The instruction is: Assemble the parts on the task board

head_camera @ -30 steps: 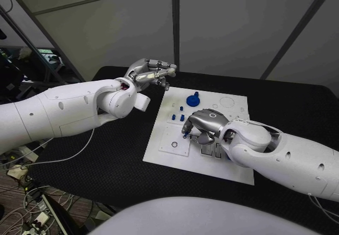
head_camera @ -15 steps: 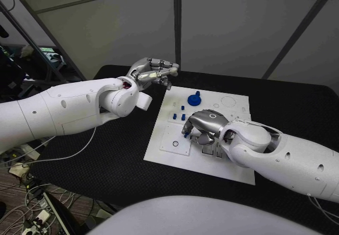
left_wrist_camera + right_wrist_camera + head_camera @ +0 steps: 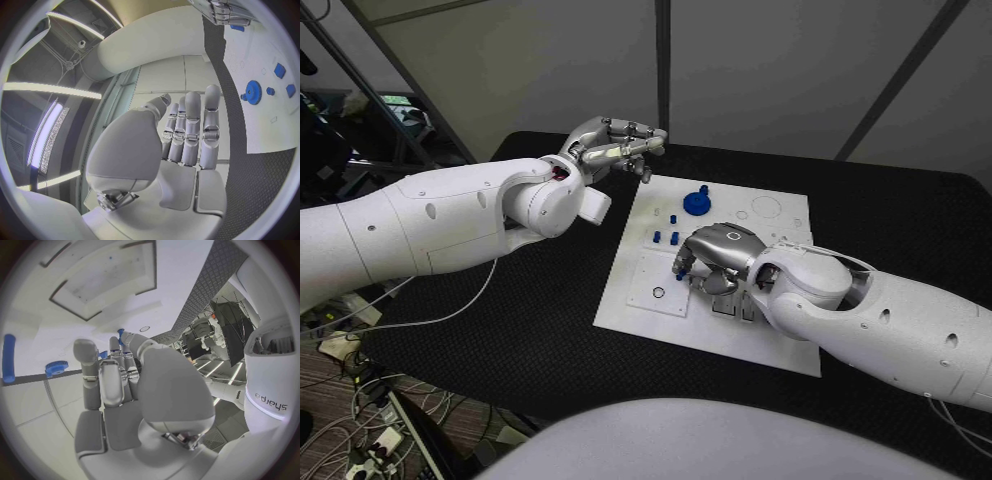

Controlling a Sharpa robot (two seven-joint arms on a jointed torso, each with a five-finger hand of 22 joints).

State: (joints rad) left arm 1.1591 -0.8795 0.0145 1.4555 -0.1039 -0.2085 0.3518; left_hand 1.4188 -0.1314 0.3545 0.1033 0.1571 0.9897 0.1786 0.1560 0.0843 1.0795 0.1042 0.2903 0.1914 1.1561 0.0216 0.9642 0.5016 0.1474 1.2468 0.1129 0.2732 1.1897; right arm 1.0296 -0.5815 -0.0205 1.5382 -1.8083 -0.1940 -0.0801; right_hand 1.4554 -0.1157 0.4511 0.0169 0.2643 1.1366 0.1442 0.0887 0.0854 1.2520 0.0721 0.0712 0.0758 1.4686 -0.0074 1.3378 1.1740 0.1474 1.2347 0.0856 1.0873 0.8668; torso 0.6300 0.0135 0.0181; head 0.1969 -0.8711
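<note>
Nearest the robot, the right hand (image 3: 718, 255) lies low over the middle of the task board (image 3: 776, 345), its fingers (image 3: 687, 262) curled downward onto the white plate. A small blue part (image 3: 120, 334) shows at the fingertips in the right wrist view, and in the head view a bit of blue sits just under them, but the pictures do not settle whether the fingers pinch it or merely touch it. Just beyond that hand, two small blue pegs (image 3: 664, 238) stand side by side on the board. Further back on the board sits a blue gear (image 3: 694, 206) with another small blue piece (image 3: 704, 189) right behind it. The right wrist view also shows a blue cylinder (image 3: 8, 358) upright on the board, near the gear. The board rests on the black surface (image 3: 516, 330). Farthest away, the left hand (image 3: 610, 148) hovers above the surface, beside the board's far left corner, fingers (image 3: 194, 125) stretched out nearly straight and close together, holding nothing.
</note>
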